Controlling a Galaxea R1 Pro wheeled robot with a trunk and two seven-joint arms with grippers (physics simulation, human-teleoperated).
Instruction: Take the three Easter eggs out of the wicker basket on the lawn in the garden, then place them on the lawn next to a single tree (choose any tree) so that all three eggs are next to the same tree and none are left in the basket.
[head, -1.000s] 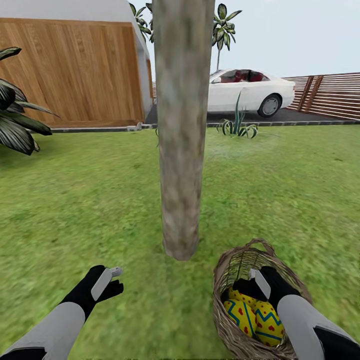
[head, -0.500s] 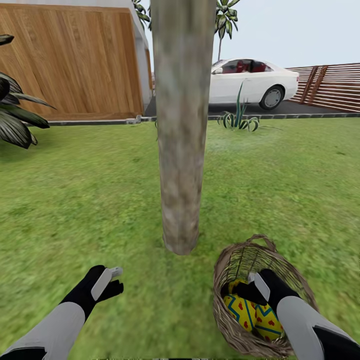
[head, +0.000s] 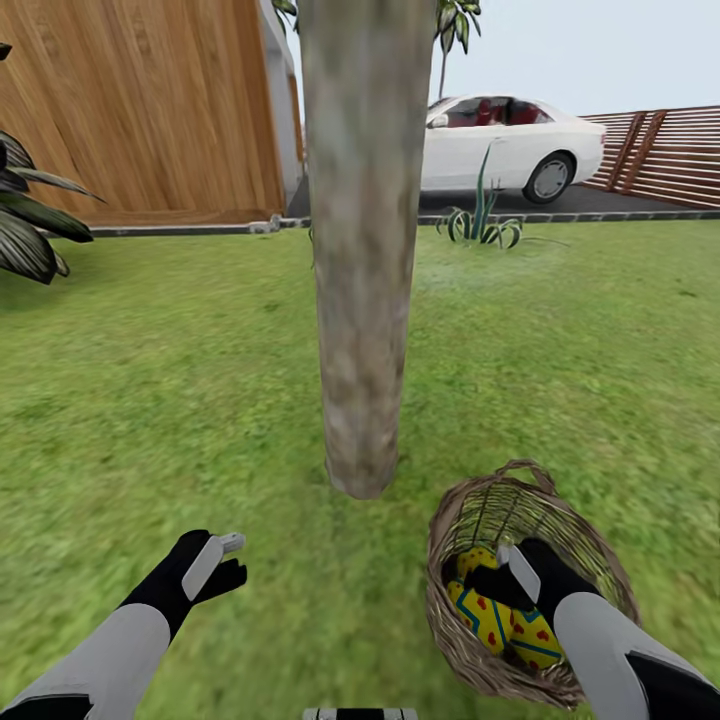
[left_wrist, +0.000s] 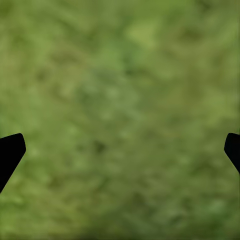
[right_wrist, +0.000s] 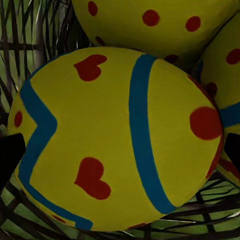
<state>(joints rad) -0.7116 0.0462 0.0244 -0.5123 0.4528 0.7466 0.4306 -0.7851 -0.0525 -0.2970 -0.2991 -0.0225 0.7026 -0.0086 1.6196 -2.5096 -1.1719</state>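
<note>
Green lawn (head: 150, 400), tree (head: 362, 300) ahead. My right pincer (head: 505, 575), spread wide, straddles an egg (right_wrist: 115, 140) inside the wicker basket (head: 590, 560), gripping nothing; left pincer (head: 215, 562) wide open, empty.

- Your right gripper (head: 505, 572) sits inside the wicker basket (head: 590, 548), walled by weave and eggs (right_wrist: 120, 135).
- Open lawn (head: 150, 400) surrounds the tree (head: 362, 300).

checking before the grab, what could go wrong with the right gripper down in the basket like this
The right gripper sits inside the wicker basket, its fingers wide around one egg. Two risks:
1. The eggs are packed together, so closing may nudge a neighbouring egg or pinch the smooth, rounded shell off-centre and let it slip.
2. The handle arches close by; lifting carelessly might snag it and tip the basket.
</note>
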